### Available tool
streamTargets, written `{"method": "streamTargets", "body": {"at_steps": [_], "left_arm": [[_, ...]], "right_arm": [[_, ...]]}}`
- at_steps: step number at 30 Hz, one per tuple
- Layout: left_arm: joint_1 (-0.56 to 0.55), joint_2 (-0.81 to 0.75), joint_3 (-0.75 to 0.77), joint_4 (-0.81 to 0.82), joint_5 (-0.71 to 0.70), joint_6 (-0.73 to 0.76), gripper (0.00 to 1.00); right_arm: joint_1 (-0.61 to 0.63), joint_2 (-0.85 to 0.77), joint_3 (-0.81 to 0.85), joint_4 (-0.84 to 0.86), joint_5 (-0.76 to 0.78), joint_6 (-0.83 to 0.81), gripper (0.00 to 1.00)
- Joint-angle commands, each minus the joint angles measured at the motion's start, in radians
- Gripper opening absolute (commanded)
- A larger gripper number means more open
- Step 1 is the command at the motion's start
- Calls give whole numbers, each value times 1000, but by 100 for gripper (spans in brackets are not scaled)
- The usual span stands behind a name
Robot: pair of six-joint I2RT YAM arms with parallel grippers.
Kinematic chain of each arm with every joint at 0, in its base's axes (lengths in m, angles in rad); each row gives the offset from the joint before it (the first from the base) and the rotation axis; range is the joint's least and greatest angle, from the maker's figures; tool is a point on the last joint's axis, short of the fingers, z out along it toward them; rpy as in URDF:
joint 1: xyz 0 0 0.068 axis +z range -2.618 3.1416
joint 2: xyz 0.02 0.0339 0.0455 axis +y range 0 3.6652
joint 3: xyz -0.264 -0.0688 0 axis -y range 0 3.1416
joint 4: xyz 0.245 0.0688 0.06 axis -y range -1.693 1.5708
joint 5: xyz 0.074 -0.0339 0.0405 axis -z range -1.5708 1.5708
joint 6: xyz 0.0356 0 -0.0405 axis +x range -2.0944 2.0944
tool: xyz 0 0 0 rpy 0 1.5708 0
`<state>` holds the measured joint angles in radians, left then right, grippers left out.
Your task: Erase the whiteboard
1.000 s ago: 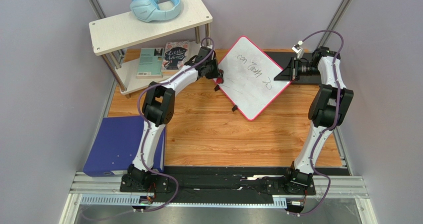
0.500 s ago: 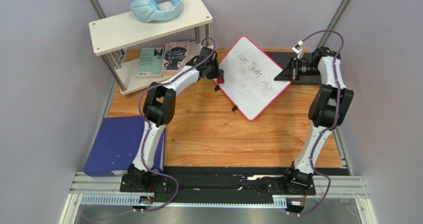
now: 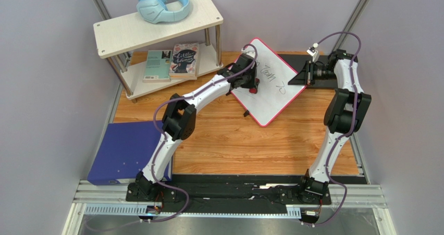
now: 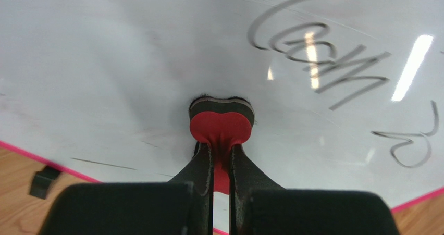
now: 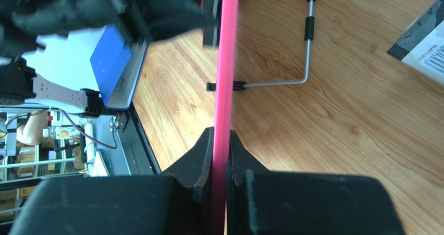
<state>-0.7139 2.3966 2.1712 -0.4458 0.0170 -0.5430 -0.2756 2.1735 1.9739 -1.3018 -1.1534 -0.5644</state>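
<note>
The left gripper (image 4: 221,154) is clenching a red eraser (image 4: 221,126), pressing its dark pad onto the whiteboard (image 4: 120,58), which is sitting cornerwise at the far middle of the wooden table (image 3: 234,141). Around the pad the surface is showing only faint smudges, but black handwriting (image 4: 318,52) beyond is reading plainly, so I'm judging most wiping undone. Far right, the right gripper (image 5: 221,141) is pinching the board's pink rim (image 5: 225,63).

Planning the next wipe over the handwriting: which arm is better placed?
Left. The left gripper holds the red heart-shaped eraser against the glossy white, pink-rimmed whiteboard; the right gripper is clamped on its rim.
</note>
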Motion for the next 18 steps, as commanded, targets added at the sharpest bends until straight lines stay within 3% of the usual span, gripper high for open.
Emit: {"method": "streamTargets", "body": {"at_steps": [1,12,18], "left_arm": [[-96,95,-5,12,106,25,0],[30,82,10,18,3,11,0],[93,105,139,-4,-81,12,0]], "right_arm": [[75,26,-6,-73,66,-184,0],[75,23,-7,-74,64,-186,0],[75,20,-9,-80,67,-192,0]]}}
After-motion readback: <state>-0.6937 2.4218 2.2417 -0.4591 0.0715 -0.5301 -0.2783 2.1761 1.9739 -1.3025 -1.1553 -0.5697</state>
